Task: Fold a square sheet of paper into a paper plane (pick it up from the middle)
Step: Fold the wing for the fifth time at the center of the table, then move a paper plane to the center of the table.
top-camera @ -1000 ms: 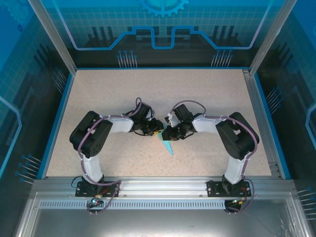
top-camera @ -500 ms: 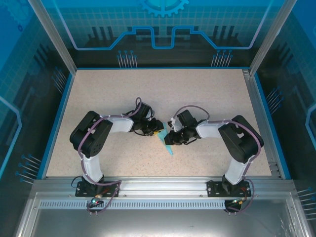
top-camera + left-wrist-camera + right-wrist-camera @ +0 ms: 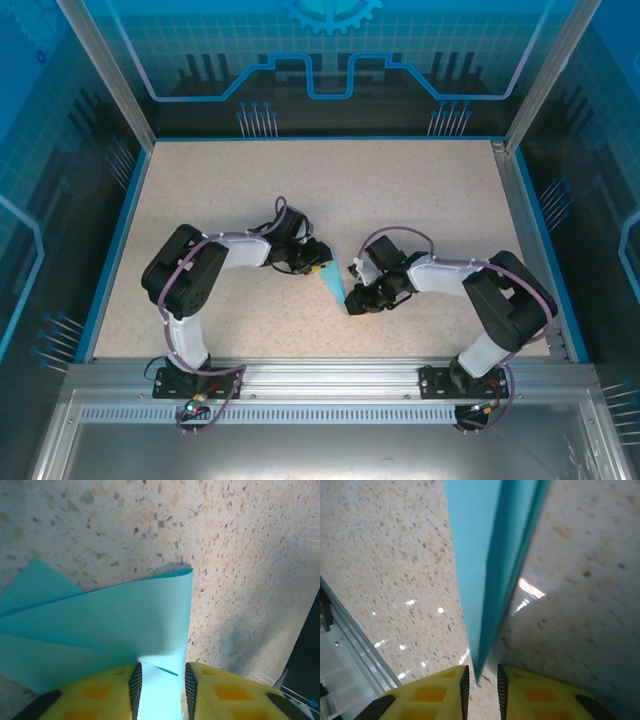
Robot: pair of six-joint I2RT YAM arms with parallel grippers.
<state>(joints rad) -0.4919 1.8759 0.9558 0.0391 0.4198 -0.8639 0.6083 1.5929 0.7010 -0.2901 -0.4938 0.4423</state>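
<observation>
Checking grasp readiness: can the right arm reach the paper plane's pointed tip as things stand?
Likely yes: the right fingers flank the tip of the paper plane, nothing between; the left fingers sit at its wide end.

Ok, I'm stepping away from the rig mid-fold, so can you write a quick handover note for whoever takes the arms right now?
Left gripper: jaws parted either side of the wide tail of the paper plane; unclear whether they grip it.
Right gripper: jaws narrowly open, the nose tip in the gap.
Plane: between the grippers at the middle of the table, nose toward the near edge.
Done: sheet folded into a narrow dart.
To do: probably just releasing it and checking creases.
</observation>
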